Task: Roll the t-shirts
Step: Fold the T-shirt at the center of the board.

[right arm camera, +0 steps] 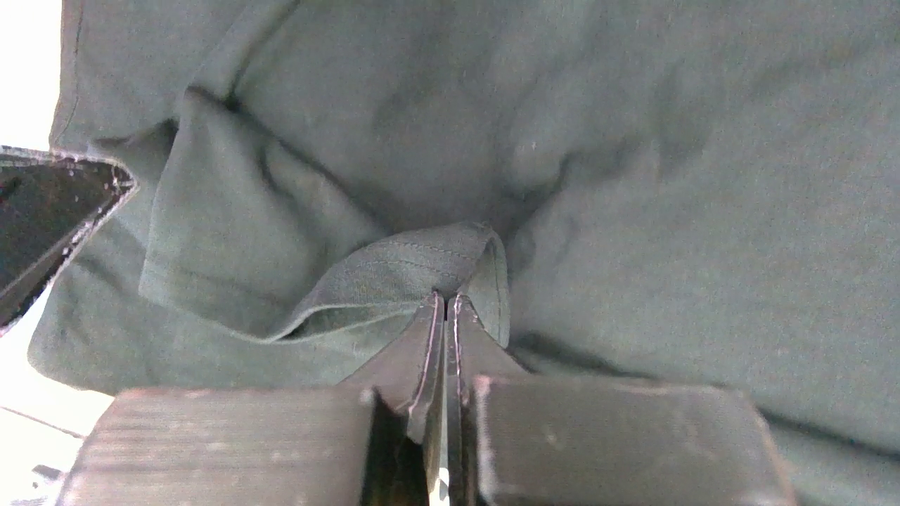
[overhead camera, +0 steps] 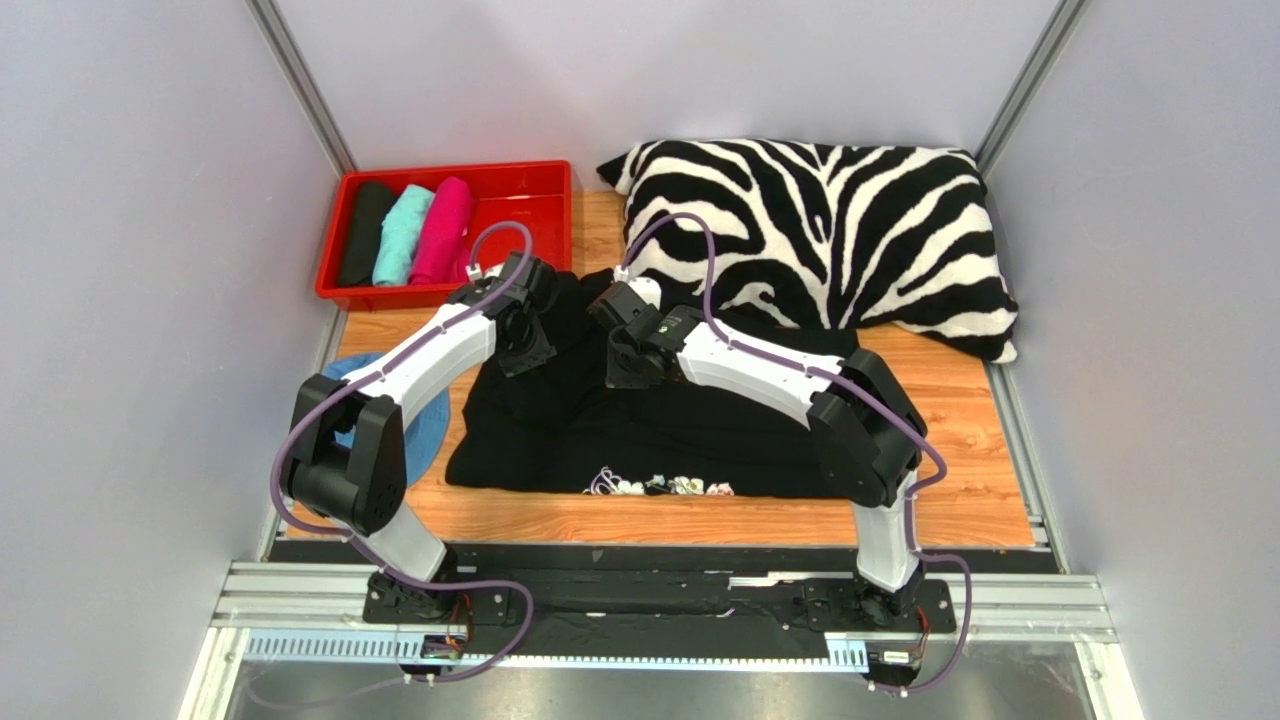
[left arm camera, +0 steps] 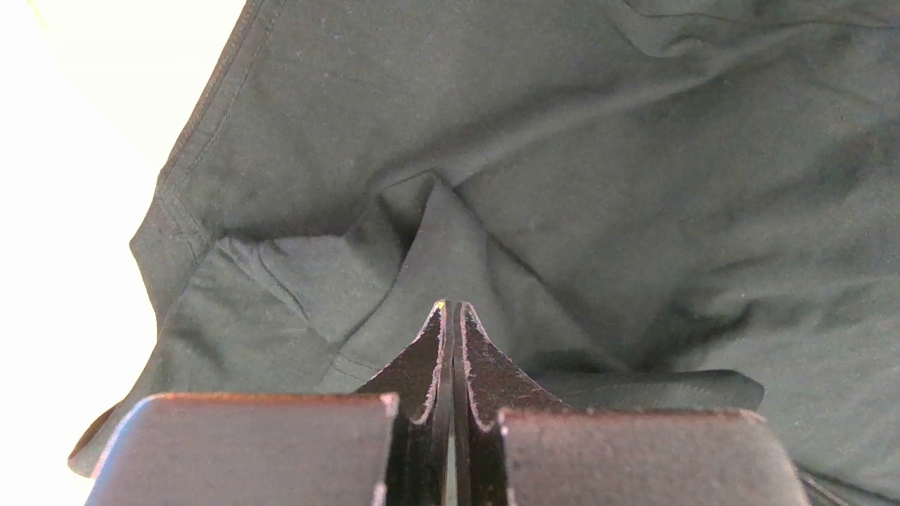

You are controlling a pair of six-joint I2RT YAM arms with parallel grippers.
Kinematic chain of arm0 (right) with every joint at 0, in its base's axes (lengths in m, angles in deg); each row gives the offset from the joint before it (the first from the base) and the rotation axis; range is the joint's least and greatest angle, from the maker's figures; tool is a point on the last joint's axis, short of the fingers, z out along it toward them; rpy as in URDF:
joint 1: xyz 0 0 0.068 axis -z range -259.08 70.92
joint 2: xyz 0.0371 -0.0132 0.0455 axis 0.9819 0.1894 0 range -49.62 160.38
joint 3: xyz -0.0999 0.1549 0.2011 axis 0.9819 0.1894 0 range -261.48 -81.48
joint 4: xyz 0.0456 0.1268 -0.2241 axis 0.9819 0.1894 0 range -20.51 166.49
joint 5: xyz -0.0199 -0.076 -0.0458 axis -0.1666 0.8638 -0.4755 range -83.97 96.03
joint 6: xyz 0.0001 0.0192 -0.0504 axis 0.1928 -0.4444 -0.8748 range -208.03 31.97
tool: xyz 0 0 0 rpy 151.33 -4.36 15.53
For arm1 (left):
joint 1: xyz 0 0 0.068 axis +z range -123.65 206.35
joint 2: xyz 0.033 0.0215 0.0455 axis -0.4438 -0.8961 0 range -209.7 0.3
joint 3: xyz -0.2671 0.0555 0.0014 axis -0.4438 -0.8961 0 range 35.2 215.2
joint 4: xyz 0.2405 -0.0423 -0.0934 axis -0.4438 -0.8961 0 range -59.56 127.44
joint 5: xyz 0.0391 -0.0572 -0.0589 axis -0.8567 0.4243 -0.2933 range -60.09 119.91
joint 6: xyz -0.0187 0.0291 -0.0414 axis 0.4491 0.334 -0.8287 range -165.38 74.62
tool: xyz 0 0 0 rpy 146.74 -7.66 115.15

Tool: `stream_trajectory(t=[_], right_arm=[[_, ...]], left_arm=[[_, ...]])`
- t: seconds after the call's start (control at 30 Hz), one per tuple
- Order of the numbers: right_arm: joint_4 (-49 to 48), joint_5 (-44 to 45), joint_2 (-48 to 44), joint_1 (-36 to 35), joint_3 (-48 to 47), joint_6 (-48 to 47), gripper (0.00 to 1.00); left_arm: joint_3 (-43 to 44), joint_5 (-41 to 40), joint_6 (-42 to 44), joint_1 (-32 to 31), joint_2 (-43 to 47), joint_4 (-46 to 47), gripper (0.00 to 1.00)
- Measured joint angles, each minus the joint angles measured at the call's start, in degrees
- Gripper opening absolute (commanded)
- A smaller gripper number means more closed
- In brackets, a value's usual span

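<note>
Up on the black t-shirt, left gripper is shut on nothing and right gripper is clamped shut on a thin fold. A pinch that shallow could slip, skewing the roll.

We note: small white print on large black tee is too small to read. Blue item mostly hidden under left arm; can't ID. Tee's far edge covered by left gripper and right gripper in top view. Right wrist view: dark object cut off at frame edge, unidentified.
</note>
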Motion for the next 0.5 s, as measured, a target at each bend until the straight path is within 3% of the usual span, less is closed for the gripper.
stream_trajectory(t=[0.13,0.17,0.2,0.3,0.5], right_arm=[[0.0,0.0,1.5,1.3,-0.9,-1.2,0.0],[0.1,0.0,1.7,1.7,-0.9,-1.4,0.0],[0.2,0.0,1.9,2.1,-0.9,-1.5,0.0],[0.2,0.0,2.5,3.2,-0.9,-2.1,0.0],[0.2,-0.1,2.6,3.8,-0.9,-2.6,0.0]], left_arm=[[0.5,0.9,0.7,0.9,-0.9,0.4,0.0],[0.8,1.0,1.0,1.0,-1.1,0.5,0.04],[1.1,1.1,1.1,1.0,-1.2,0.6,0.2],[1.4,1.2,1.2,1.2,-1.4,0.5,0.35],[-2.8,2.8,0.7,1.2,0.3,0.7,0.48]])
